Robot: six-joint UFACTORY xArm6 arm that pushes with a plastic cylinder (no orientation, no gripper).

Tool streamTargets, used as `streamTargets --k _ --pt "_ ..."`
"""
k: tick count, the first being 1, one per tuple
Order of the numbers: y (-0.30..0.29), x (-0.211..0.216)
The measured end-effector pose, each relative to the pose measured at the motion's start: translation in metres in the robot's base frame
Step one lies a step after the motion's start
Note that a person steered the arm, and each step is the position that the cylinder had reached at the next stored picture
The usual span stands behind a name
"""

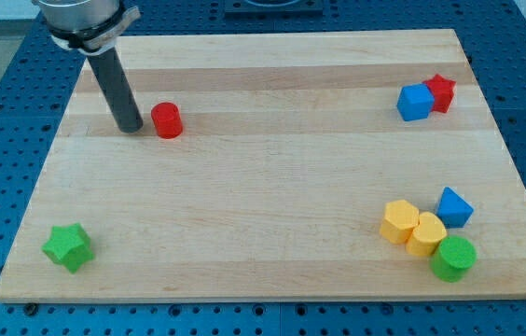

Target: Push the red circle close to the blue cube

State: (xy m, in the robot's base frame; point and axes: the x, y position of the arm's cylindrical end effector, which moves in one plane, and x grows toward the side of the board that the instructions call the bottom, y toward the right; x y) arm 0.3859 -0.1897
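Wooden board [272, 243]: my tip [131, 127] just left of red circle [166, 120].

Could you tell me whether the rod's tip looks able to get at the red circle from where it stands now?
Probably yes. My tip stands just to the view's left of the red circle, with only a sliver of bare board between them. The blue cube lies far off to the view's right.

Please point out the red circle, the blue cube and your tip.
red circle [166, 120], camera view, its top face.
blue cube [415, 103], camera view, its front face.
my tip [131, 127], camera view, the rod's very end, left of the red circle.
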Motion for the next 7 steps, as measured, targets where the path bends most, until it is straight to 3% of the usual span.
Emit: streamTargets --k 2,6,7 --pt "0.052 -0.001" --pt "0.283 -0.001" --pt "0.308 -0.004"
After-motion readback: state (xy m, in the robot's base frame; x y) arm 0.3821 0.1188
